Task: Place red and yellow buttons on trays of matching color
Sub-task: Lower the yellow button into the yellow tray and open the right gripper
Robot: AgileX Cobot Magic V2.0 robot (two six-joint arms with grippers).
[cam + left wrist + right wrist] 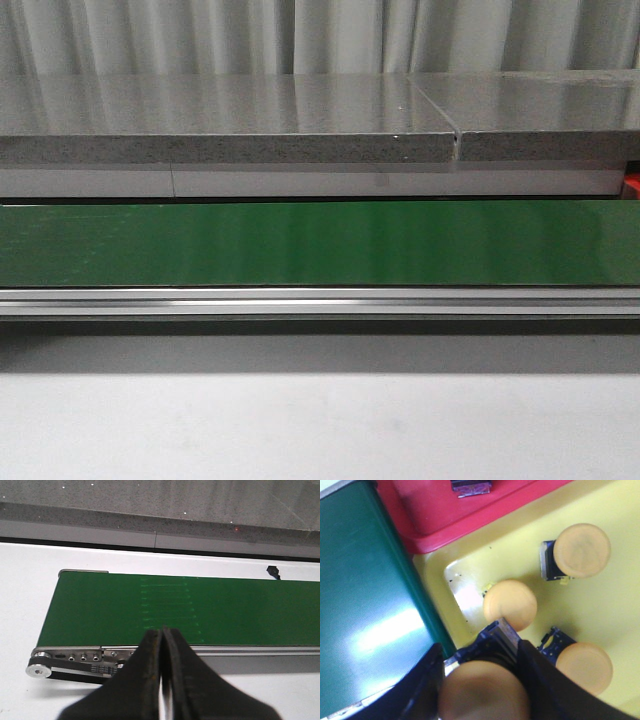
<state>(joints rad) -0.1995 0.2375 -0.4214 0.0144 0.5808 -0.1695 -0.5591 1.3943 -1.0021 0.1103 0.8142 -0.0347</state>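
Observation:
In the right wrist view my right gripper is shut on a yellow button with a dark blue base, held over the yellow tray near its corner beside the belt. Three more yellow buttons lie in that tray. The red tray adjoins it, with a dark button base cut off at the frame edge. My left gripper is shut on nothing, above the near rail of the green conveyor belt. No red button cap shows.
The green belt runs across the front view with nothing on it, an aluminium rail in front and a grey stone counter behind. The belt's end roller shows in the left wrist view. Neither arm appears in the front view.

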